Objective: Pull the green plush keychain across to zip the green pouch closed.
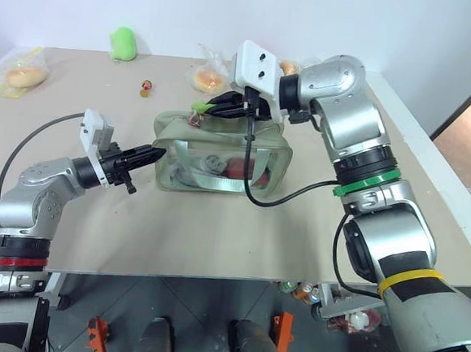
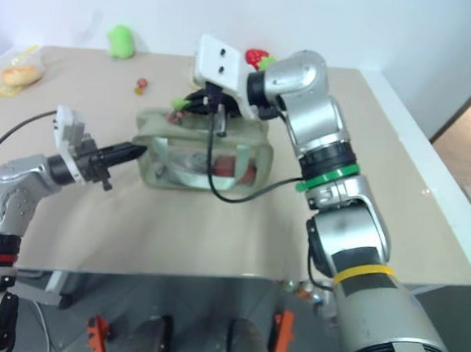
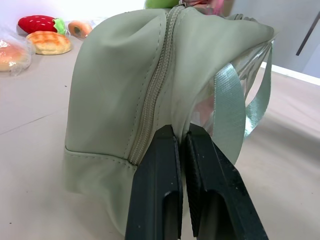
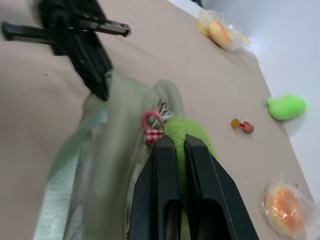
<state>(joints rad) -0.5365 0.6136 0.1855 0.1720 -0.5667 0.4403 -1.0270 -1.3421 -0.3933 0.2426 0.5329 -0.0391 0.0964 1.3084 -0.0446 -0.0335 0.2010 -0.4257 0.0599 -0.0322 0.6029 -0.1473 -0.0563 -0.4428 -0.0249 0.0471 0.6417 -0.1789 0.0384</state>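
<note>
Your right hand is clamped shut on the green plush keychain atop the green pouch, ready to drag the zipper. Your left hand pinches the pouch's end, bracing it mid-worktop.

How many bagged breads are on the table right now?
3. One bagged bun at the far left corner; one bagged bread just beyond the green pouch; one waffle-like bread beside the strawberry toy. More may be hidden behind the right arm.
</note>
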